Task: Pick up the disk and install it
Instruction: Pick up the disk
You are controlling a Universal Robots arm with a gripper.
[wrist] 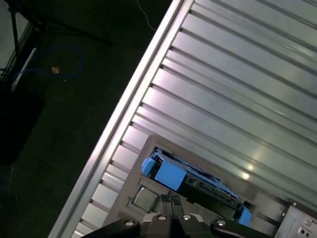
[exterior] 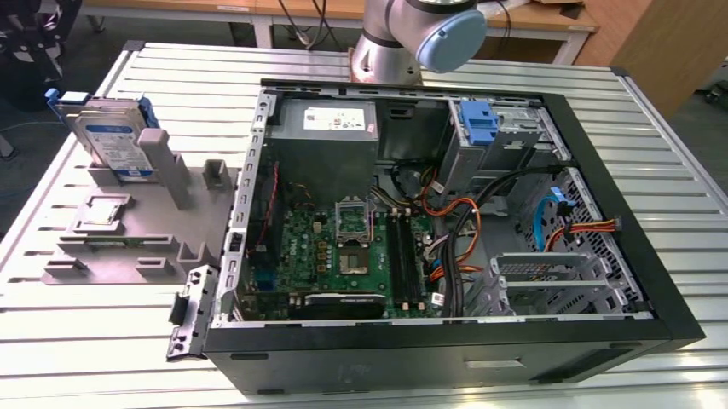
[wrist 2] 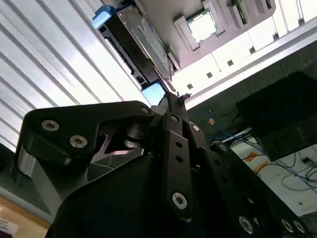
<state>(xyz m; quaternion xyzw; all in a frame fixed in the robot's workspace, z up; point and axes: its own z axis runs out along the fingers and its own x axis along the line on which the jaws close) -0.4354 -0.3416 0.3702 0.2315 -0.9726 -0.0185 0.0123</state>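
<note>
Your gripper (wrist: 170, 201) sits closed and empty over the disk (exterior: 114, 138) — upright in the grey fixture (exterior: 125, 234) beside the case (exterior: 643, 290). Open wide, square up to its flat faces, avoid the blue rails (wrist: 166, 173).

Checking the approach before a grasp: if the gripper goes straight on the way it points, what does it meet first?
Most likely the disk, standing on edge in the grey holder: it lies right ahead of the gripper in both wrist views, though depth is unclear.
</note>
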